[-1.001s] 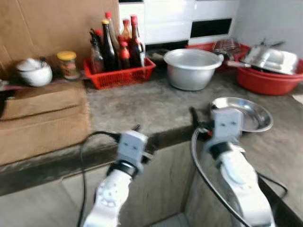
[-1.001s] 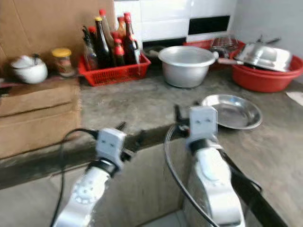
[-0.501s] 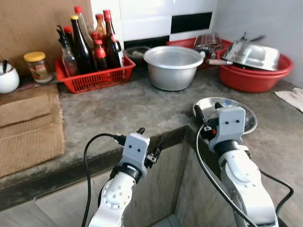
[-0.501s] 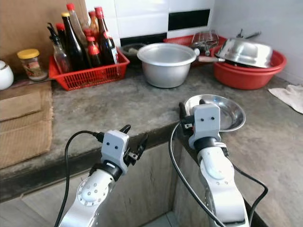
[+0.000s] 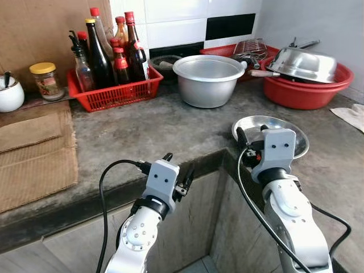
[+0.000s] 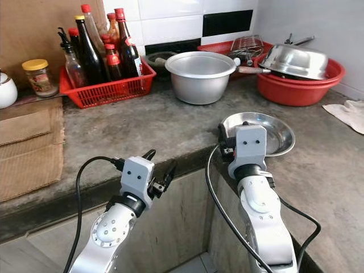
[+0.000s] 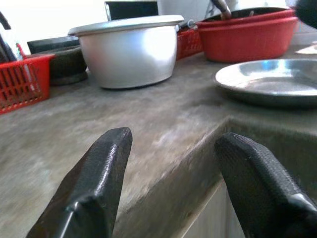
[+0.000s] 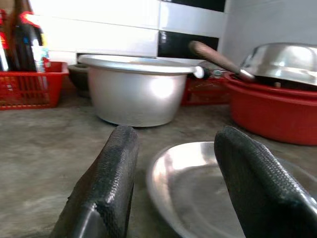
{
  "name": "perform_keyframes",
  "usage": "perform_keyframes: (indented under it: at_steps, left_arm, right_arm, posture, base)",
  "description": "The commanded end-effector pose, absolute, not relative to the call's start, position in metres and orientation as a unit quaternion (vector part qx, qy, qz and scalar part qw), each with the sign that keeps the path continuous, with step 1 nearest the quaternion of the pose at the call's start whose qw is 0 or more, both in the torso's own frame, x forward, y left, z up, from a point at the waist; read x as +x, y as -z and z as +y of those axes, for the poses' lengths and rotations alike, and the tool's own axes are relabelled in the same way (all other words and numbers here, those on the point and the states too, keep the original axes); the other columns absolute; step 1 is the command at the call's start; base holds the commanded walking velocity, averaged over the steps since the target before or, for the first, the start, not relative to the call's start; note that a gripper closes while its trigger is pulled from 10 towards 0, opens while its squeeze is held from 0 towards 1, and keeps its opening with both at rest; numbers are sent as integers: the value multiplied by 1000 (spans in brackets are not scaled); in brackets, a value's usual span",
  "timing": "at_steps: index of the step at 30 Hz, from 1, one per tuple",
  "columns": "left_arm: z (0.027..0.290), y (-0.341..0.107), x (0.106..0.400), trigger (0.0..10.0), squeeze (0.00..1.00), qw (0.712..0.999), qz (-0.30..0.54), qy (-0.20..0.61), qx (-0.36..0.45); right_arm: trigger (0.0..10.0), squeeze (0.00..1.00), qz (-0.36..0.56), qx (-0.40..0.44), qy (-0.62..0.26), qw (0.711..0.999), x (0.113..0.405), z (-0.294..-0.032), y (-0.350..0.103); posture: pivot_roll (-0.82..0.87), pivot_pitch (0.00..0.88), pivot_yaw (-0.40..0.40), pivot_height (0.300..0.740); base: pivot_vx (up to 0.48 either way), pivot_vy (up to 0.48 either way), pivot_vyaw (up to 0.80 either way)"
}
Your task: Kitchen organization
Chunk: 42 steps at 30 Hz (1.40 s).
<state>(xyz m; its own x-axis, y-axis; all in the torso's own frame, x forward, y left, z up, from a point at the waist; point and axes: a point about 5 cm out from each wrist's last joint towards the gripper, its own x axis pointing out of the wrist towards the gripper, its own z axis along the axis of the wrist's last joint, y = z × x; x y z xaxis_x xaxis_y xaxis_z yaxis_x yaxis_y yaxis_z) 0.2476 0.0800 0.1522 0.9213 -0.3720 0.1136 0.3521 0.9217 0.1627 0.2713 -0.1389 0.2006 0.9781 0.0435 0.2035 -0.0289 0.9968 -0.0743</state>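
Note:
A shallow steel plate (image 5: 287, 126) lies on the grey stone counter (image 5: 170, 125), close to its inner corner. My right gripper (image 5: 251, 132) is open, high over the plate's near rim. My left gripper (image 5: 179, 163) is open and holds nothing. It hovers at the counter's front edge, left of the corner, and its fingers (image 7: 101, 181) point along the counter top. An aluminium pot (image 5: 209, 79) stands behind the plate.
A red basket of sauce bottles (image 5: 111, 91) stands at the back left, beside a yellow-lidded jar (image 5: 45, 79) and a white pot (image 5: 8, 94). A red basin (image 5: 304, 94) holding a steel bowl (image 5: 304, 62) sits back right. Cardboard (image 5: 34, 153) covers the left counter. A cloth (image 5: 351, 116) lies far right.
The camera has swung right and the blur has cleared. Both grippers keep about the same pose and stay open by the counter edge and plate.

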Motion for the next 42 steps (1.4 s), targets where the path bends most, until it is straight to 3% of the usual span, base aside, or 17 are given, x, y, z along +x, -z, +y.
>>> perform_keyframes:
  at_steps: [1,7,21,32,42]
  left_arm:
    - [78,-158,250,10000,0,977,-80,185,65]
    - [80,-158,252,10000,0,978,-79,181,62]
    - [80,-156,251,10000,0,979,-76,183,55]
    - [78,-156,250,10000,0,978,-76,189,53]
    - [78,-156,251,10000,0,977,-74,190,60]
  right_arm:
    - [10000,0,-99,-37,-10,994,272,-142,-201]
    - [10000,0,-102,-36,-10,994,272,-141,-201]
    - [10000,0,-105,-29,-10,994,272,-140,-201]
    - [10000,0,-102,-29,-9,994,272,-139,-201]
    - [10000,0,-99,-31,-10,995,273,-139,-201]
  posture:
    - [54,31,-31,740]
    - [56,29,-30,740]
    - [57,31,-32,740]
    - [55,29,-31,740]
    - [56,23,-34,740]
  base:
    - [0,0,-800]
    - [0,0,-800]
    - [0,0,-33]
    - [0,384,-800]
    - [0,0,0]
